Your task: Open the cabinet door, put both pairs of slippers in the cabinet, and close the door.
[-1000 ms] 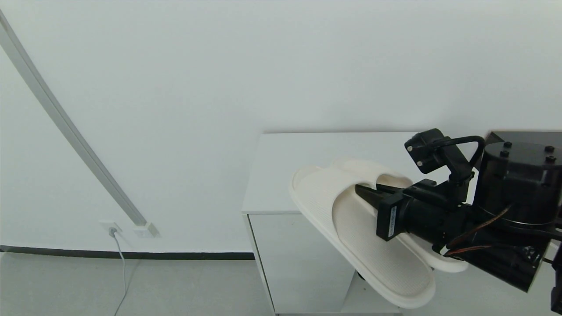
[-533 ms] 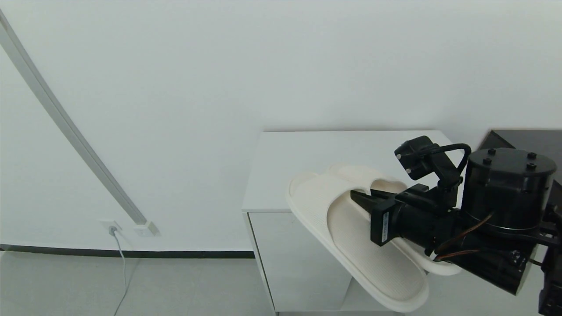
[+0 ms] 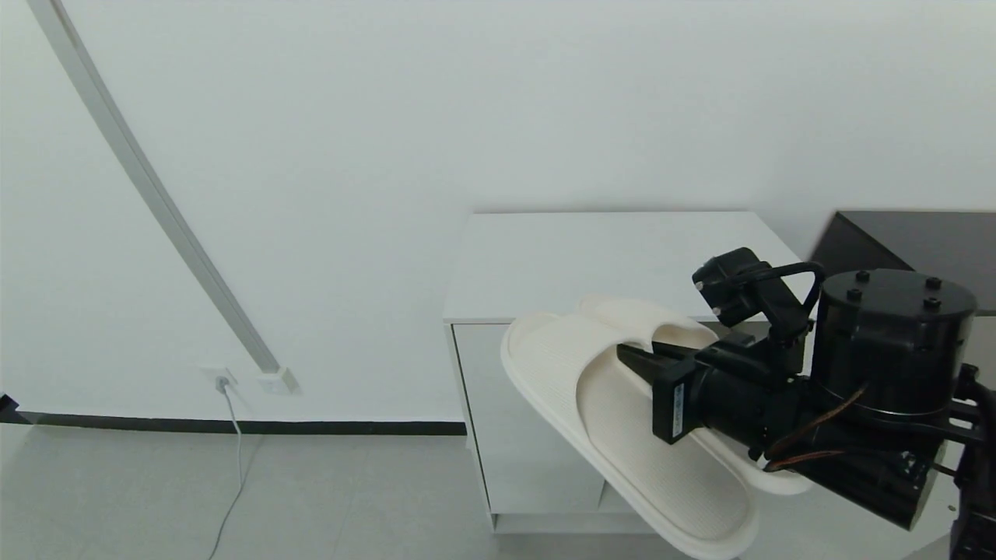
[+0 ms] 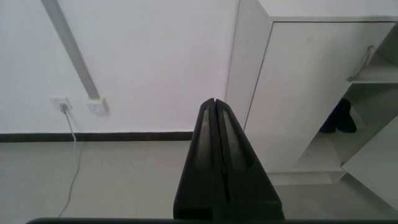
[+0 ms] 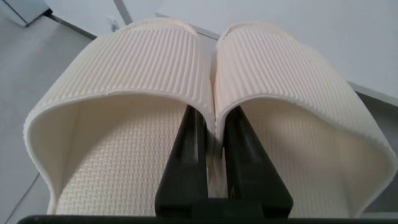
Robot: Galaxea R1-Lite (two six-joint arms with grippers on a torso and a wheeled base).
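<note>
One grey strip [image 3: 148, 187] slanting down the white wall at far left, ending beside a socket [image 3: 222, 381], with a cable [image 3: 233, 459] trailing from it to the floor. Left gripper [image 4: 215, 107] closed tight, fingers flat against each other with nothing between, pointed toward that wall and the near flank of the cabinet [image 4: 292, 93]. In the left wrist view, past a white panel with a handle [image 4: 364, 62], the cabinet's inside open to sight: a shelf, and on the lower level a dark thing [image 4: 341, 118], too small to identify. In the head view, right of the socket, the same white cabinet standing against the wall. In front of its right half, up in the air and tilted, toes leftward and raised: two cream ribbed slippers [image 3: 607, 404], side by side and touching. Right gripper [image 3: 634, 356] clamped on the pair, fingers pushed into the openings and pinching the two adjoining strap edges together. Farthest right, behind the arm, a black surface [image 3: 918, 233] just beside the cabinet.
</note>
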